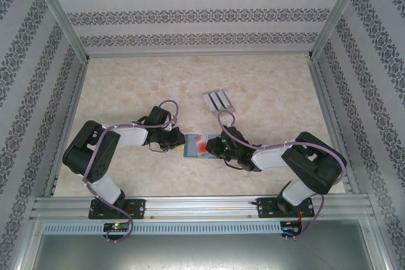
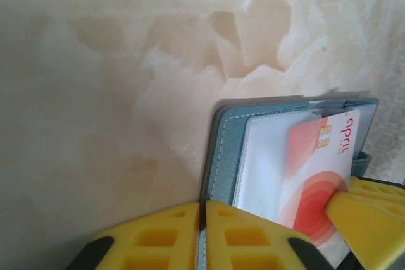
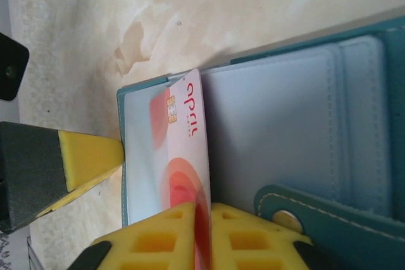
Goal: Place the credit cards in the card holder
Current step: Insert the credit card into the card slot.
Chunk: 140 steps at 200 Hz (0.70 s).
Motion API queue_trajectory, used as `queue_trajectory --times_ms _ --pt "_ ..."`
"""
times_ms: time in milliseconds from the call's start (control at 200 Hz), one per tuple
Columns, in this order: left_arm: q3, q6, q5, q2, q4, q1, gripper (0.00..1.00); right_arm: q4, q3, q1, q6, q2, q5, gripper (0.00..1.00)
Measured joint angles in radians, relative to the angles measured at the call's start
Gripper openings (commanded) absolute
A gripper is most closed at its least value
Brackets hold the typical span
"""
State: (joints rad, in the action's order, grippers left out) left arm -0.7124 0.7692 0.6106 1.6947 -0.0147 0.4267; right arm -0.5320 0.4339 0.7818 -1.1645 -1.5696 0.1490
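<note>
The left fingers [image 2: 158, 238] clamped the teal folding card holder [image 2: 224, 150], seemingly steadying it; the right fingers [image 3: 158, 235] pinched the red-white plastic card [image 3: 183, 156] between them.

Both my arms bend inward, elbows out, wrists low and almost meeting in the middle. My left pincer [image 1: 179, 141] is pinched tight on the card holder [image 2: 226, 150]; my right pincer [image 1: 213, 147] clamps a credit card [image 3: 186, 150].

Teal-blue folding card holder [image 3: 285, 131]: we find it cut off at the right wrist view's edge.
White-and-red credit card [image 2: 316, 181]: we note its lower end hidden behind yellow fingers [image 2: 253, 232].
</note>
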Motion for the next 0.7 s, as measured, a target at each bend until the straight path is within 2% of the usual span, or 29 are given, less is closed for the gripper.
queue_trajectory --times_ms 95,210,430,570,649,699 --pt "-0.005 -0.001 0.022 0.019 -0.045 0.001 0.00 -0.005 0.011 0.003 -0.012 -0.015 -0.001 0.10" --pt "-0.005 -0.001 0.029 0.024 -0.056 0.001 0.00 -0.017 0.032 0.023 -0.028 -0.042 -0.011 0.12" --pt "-0.005 -0.001 0.029 0.024 -0.057 0.001 0.00 -0.006 0.051 0.041 -0.040 -0.050 -0.026 0.23" --pt "-0.006 -0.001 0.025 0.025 -0.058 0.003 0.00 0.079 0.053 0.041 -0.028 0.005 -0.044 0.29" --pt "-0.006 -0.001 0.025 0.025 -0.058 0.003 0.00 0.139 0.054 0.041 -0.009 0.037 -0.058 0.29" --pt "-0.006 -0.001 0.025 0.025 -0.058 0.003 0.00 0.172 0.055 0.041 0.001 0.049 -0.063 0.24"
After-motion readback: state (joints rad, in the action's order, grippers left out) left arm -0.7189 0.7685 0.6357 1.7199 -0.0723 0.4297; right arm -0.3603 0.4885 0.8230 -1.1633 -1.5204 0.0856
